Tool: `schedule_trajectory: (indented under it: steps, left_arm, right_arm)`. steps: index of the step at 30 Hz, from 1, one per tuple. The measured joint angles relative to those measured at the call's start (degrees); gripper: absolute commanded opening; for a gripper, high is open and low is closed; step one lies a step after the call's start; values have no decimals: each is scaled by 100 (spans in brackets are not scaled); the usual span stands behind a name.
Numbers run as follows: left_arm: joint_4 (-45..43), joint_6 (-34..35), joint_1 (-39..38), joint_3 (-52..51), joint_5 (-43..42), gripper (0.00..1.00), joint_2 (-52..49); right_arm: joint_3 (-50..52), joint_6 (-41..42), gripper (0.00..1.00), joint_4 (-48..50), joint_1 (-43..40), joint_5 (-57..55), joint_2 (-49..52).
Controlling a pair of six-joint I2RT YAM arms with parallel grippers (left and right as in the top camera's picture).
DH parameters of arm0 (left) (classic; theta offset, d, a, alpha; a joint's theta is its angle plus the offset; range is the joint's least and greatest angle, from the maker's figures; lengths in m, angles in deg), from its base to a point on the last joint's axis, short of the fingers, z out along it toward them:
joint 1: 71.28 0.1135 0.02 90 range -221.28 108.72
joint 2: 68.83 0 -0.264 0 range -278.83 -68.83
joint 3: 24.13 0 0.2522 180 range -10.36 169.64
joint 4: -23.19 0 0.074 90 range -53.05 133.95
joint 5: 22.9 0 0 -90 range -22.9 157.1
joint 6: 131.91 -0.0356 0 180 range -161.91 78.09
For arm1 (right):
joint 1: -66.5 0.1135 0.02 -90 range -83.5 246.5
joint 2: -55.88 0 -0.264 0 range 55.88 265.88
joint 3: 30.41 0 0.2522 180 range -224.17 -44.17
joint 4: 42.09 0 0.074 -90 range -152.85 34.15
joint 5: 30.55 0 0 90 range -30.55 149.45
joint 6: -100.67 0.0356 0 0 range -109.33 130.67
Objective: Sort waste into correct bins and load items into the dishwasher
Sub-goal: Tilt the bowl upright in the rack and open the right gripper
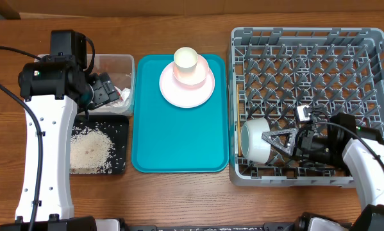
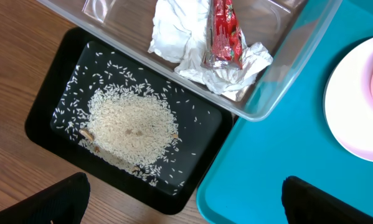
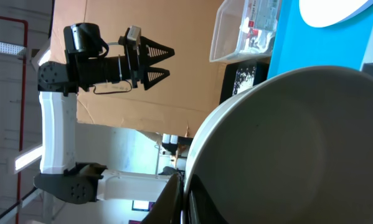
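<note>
R gripper pinched tight on rim of round white bowl, which stands on edge in near-left corner of large grey plastic pegged dish rack. L gripper spread wide, holding nothing, over clear rectangular plastic tub w/ crumpled white paper tissue and red crinkled wrapper inside.

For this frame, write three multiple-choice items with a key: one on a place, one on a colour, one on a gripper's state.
1. The rice lies:
A) on the teal tray
B) in the black tray
C) in the dish rack

2. The wrapper in the clear tub is:
A) red
B) blue
C) green

3. The right gripper is:
A) open in the air
B) shut on the bowl
C) shut on a chopstick

Key:
1. B, the grains are heaped on black.
2. A, it is red against the white tissue.
3. B, its fingers pinch the bowl's rim.
</note>
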Motion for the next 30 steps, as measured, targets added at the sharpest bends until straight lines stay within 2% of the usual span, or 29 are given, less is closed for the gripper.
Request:
schedule_trajectory:
  steps: [19,24,30]
  left_arm:
    - [0,0,0,0,0,100,0]
    - [0,0,0,0,0,100,0]
    - [0,0,2,0,0,100,0]
  right_arm:
    - [354,17,4,404,0,-234,0]
    - [356,400,4,315,0,-90,0]
    - [363,721,4,874,-28,4,0]
